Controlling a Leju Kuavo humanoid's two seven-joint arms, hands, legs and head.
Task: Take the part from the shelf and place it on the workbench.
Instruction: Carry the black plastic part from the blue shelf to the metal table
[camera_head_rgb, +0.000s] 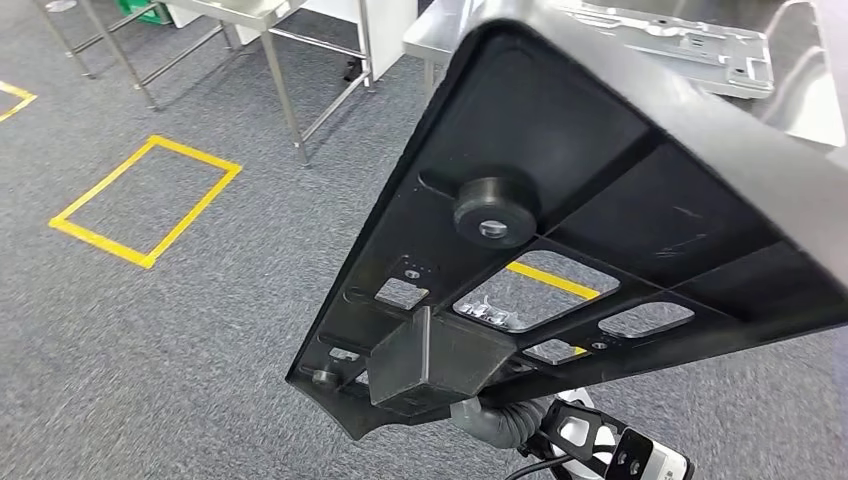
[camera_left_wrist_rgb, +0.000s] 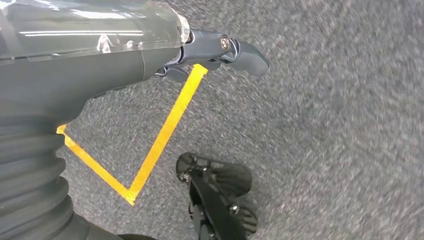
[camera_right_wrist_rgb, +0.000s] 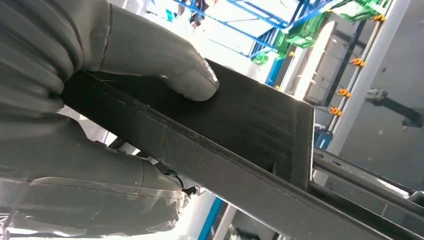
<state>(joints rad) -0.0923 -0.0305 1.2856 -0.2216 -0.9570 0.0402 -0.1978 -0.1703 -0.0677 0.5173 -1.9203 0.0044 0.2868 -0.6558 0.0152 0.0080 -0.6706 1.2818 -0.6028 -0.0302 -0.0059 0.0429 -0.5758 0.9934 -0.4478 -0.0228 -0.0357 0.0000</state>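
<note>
A large black plastic part (camera_head_rgb: 590, 190), ribbed and pierced with openings, is tilted up close to the camera and fills much of the head view. My right hand (camera_head_rgb: 487, 420) holds it from below at its lower end, mostly hidden behind a boxy block on the part. In the right wrist view the hand (camera_right_wrist_rgb: 75, 125) grips the part's black edge (camera_right_wrist_rgb: 240, 135), with the thumb (camera_right_wrist_rgb: 170, 65) pressed on its flat face. My left hand (camera_left_wrist_rgb: 125, 55) hangs over the grey carpet holding nothing, one dark finger (camera_left_wrist_rgb: 245, 52) stretched out.
A steel workbench (camera_head_rgb: 440, 35) stands at the back right with silver metal plates (camera_head_rgb: 700, 45) lying on it. More steel table legs (camera_head_rgb: 285, 90) stand at the back left. A yellow tape rectangle (camera_head_rgb: 145, 200) marks the grey carpet (camera_head_rgb: 150, 380) to the left.
</note>
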